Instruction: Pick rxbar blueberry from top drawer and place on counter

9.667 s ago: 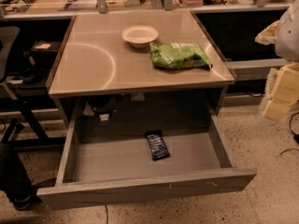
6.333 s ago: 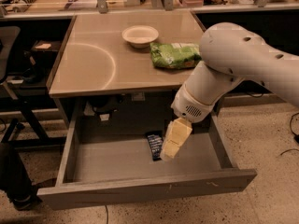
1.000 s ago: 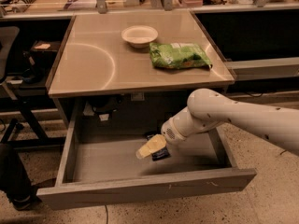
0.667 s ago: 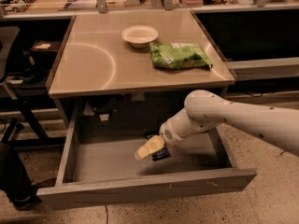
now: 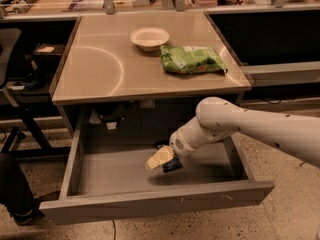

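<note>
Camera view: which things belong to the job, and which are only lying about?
For the job: snack bar, in the open drawer; counter; hand, down in the drawer at the bar.
Lying about: white bowl and green chip bag, both on the counter.

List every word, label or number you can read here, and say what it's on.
No text can be read.
On the green chip bag: print too blurred.
On the rxbar blueberry, at the gripper inside the top drawer: lettering too small and partly covered.
</note>
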### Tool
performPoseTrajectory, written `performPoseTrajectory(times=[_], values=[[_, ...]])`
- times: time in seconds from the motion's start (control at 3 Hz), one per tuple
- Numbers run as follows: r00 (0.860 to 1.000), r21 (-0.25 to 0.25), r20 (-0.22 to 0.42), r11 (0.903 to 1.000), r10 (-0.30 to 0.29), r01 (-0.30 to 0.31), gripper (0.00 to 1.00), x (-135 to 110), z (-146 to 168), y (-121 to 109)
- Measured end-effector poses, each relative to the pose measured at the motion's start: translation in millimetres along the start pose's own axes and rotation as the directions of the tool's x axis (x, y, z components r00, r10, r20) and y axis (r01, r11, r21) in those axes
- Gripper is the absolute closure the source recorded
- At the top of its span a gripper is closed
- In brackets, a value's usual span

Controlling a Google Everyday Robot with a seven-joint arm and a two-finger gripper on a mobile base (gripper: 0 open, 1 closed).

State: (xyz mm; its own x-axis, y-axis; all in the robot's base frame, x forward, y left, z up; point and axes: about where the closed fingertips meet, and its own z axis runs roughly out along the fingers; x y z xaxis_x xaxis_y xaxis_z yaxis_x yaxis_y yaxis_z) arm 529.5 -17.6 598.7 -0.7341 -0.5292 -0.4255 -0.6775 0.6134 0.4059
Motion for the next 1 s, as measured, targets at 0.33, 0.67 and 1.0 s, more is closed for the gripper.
performPoseTrajectory(times=[0.33, 0.67, 1.0], values=[[1.0, 0.0, 0.0, 1.0, 0.0, 0.0, 0.43, 0.0, 0.0, 0.0], [1.0, 0.0, 0.0, 1.0, 0.0, 0.0, 0.65, 0.0, 0.0, 0.0], [1.0, 0.0, 0.0, 1.0, 0.0, 0.0, 0.89, 0.0, 0.1, 0.0]])
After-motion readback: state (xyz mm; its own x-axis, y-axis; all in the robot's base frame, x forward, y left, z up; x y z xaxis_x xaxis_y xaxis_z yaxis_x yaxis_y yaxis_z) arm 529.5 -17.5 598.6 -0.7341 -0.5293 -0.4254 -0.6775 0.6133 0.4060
